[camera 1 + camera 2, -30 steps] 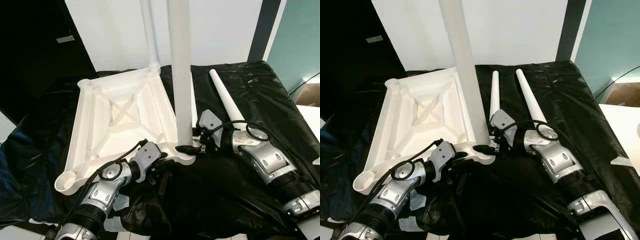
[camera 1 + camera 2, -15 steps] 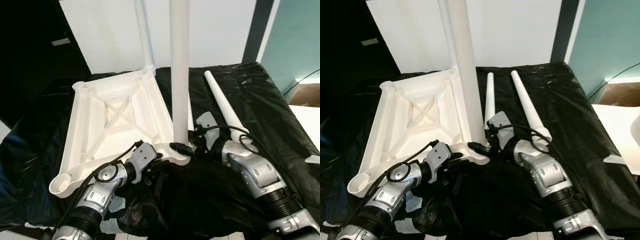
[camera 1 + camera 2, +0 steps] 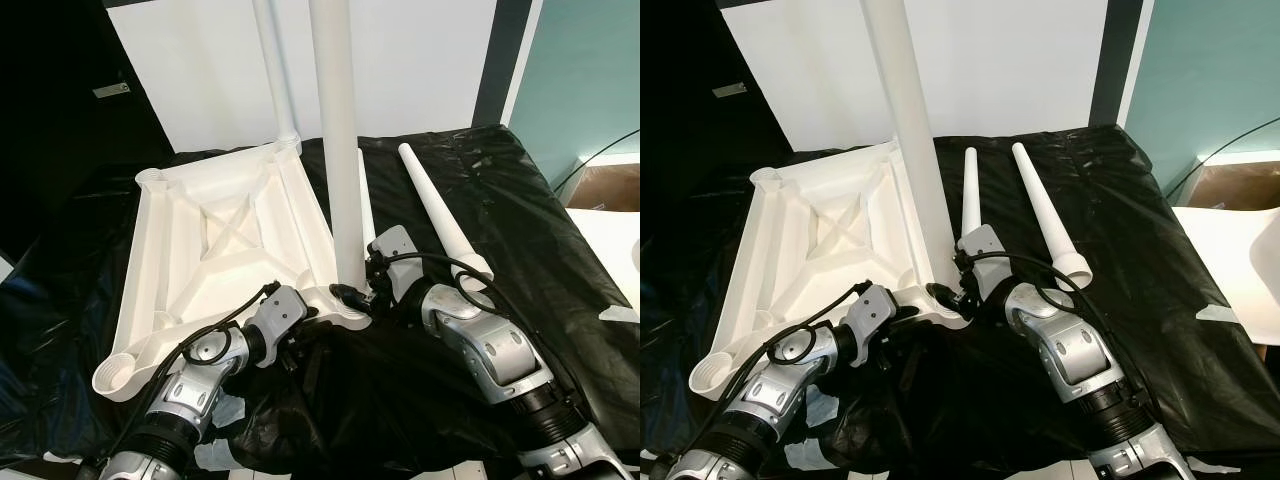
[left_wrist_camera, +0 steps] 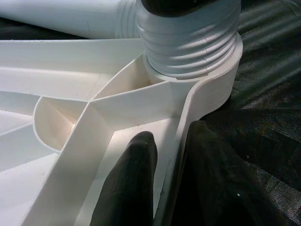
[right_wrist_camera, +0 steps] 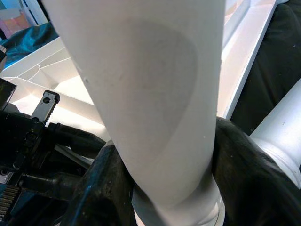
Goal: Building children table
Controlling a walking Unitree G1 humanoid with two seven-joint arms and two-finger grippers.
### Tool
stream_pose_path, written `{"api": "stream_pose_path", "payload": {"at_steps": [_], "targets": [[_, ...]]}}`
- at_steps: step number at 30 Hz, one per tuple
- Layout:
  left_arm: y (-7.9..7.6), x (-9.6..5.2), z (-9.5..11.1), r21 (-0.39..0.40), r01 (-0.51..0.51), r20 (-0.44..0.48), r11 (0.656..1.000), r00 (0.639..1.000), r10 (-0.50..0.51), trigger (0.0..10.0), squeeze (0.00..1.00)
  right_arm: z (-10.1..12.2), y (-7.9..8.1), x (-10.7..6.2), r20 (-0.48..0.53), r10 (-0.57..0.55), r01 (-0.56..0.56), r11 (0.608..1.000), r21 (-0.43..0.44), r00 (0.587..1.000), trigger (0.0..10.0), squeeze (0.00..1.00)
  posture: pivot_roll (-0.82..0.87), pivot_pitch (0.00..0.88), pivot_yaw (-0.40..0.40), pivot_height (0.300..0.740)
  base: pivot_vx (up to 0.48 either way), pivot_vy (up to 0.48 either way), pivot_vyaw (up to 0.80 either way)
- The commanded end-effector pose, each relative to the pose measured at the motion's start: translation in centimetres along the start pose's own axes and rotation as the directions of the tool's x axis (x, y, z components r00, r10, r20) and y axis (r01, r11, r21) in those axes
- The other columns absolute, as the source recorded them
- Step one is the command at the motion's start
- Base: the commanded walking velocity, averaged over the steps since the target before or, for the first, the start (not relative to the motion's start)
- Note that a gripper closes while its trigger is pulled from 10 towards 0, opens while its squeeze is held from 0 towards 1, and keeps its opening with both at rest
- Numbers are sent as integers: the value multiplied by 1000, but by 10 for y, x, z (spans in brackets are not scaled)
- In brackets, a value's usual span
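The white table top [image 3: 220,250] lies upside down on a black sheet. One white leg [image 3: 335,150] stands upright in its near right corner socket [image 4: 188,52], threads showing. My right gripper [image 3: 352,292] is shut around the base of that leg [image 5: 146,84]. My left gripper [image 3: 306,318] is shut on the top's near rim [image 4: 183,117] beside the socket, one finger [image 4: 129,183] inside the wall and one outside. A second leg [image 3: 272,70] stands at the far corner. Two loose legs [image 3: 440,220] [image 3: 968,190] lie on the sheet to the right.
The black sheet [image 3: 500,180] covers the work surface and bunches up near my arms. A white wall panel [image 3: 420,70] stands behind, with a teal wall [image 3: 590,80] to the right. A white surface [image 3: 1240,270] sits at the right edge.
The whole picture has shifted, so the camera has moved. Both grips stay as they were. My right forearm now reaches the leg from nearer and lower.
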State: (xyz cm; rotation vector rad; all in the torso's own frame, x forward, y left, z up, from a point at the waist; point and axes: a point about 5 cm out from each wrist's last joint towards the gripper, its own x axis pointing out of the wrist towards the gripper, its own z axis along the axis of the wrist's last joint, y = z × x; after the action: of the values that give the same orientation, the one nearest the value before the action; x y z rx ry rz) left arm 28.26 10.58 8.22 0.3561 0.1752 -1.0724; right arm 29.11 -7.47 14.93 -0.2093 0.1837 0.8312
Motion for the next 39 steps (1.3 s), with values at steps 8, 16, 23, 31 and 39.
{"api": "stream_pose_path", "payload": {"at_steps": [8,16,23,31,39], "targets": [[-20,7,-6,-17,112,-13,994,994,-112,10000,0,1,-25,-12,40,158,-144,963,-229,987,10000,0,10,0,100,740,0,0,0],[-22,4,-6,-15,148,-11,989,989,-148,6941,0,-2,-42,-19,-74,272,-282,917,-283,960,0,0,23,0,97,740,0,0,0],[-24,1,-8,-19,158,-18,987,987,-158,5647,0,-6,-53,-30,-148,336,-366,886,-284,930,0,0,28,0,96,740,0,0,0],[-25,2,-8,-22,179,-16,984,984,-180,1882,0,-20,-50,-29,-109,299,-313,937,-155,948,0,0,15,0,102,740,0,0,0],[-25,2,-8,-17,175,-23,984,984,-176,7255,0,-44,-32,-17,-55,73,-68,994,91,996,0,0,11,0,107,740,0,0,0]]}}
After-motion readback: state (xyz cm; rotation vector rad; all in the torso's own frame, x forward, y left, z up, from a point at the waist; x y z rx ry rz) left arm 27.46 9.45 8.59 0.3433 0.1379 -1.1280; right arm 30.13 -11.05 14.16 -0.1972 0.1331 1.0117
